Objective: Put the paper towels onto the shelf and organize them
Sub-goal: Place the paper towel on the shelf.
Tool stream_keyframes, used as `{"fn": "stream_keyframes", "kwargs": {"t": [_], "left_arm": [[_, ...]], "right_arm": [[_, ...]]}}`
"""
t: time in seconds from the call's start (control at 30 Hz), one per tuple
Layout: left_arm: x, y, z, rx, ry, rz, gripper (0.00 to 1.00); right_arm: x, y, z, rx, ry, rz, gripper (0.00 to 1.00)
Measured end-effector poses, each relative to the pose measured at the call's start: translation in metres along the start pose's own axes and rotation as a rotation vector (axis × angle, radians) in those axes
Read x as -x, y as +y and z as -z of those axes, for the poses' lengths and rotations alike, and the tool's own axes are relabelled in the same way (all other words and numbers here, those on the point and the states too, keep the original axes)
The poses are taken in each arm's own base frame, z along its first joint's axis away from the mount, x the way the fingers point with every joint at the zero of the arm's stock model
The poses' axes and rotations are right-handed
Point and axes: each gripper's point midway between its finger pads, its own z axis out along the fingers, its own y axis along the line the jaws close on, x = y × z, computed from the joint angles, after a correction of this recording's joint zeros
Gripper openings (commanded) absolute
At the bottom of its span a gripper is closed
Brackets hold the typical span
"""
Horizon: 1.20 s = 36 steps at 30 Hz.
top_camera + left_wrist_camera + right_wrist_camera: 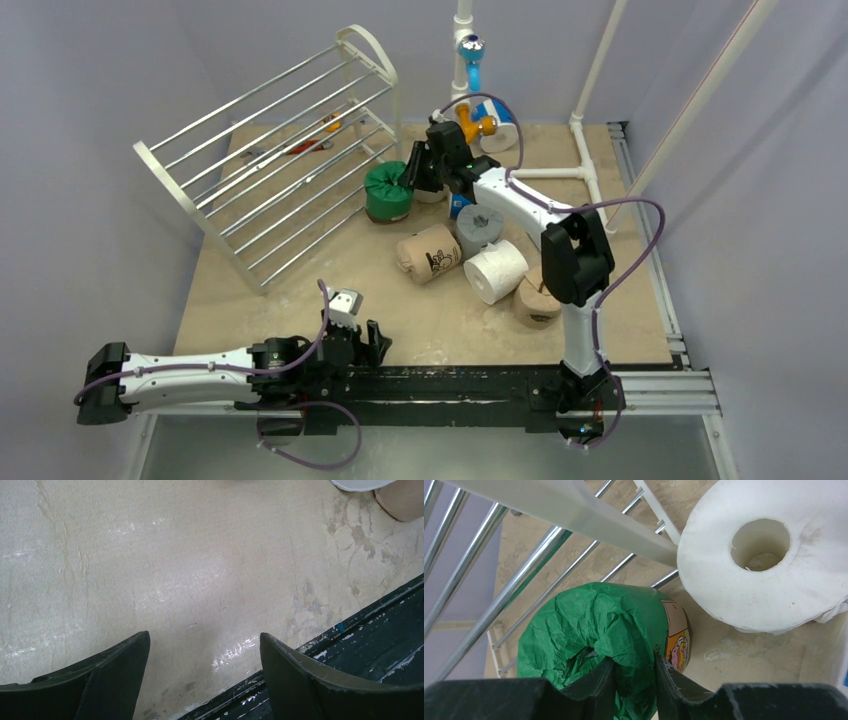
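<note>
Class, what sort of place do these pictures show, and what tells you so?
Likely a robotics lab test bench: a left arm and right arm bolted to a black rail, plain walls boxing in the table, paper towels beside a shelf.

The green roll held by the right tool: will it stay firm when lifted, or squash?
Probably soft: the green roll has a crinkled wrapper that dents where the right tool pinches it, so it may squash or tear. Being paper, it looks light for its bulk. Laid on its side, it would likely roll.
</note>
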Motion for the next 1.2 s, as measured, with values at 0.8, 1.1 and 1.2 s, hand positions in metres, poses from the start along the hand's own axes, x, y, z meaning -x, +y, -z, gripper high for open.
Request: {"fn": "stream_keyframes", "kwargs": {"t": [0.8,1.1,1.2], "left_arm": [[-0.01,0.015,-0.002,0.09,0.04,-0.018,0.78],[-0.01,0.015,-0.002,0.09,0.041,-0.019,0.77],[-0.01,0.015,-0.002,0.09,0.041,-0.019,0.77]], "right_arm": [[0.007,0.012,-0.016,-0.006,-0.151,-0.285,0.19],[-0.001,0.019,-0.031,-0.034,-0.187,-0.322,0.19],[-0.002,0.021,-0.035,-0.038,-0.201,-0.333,0.2]]}}
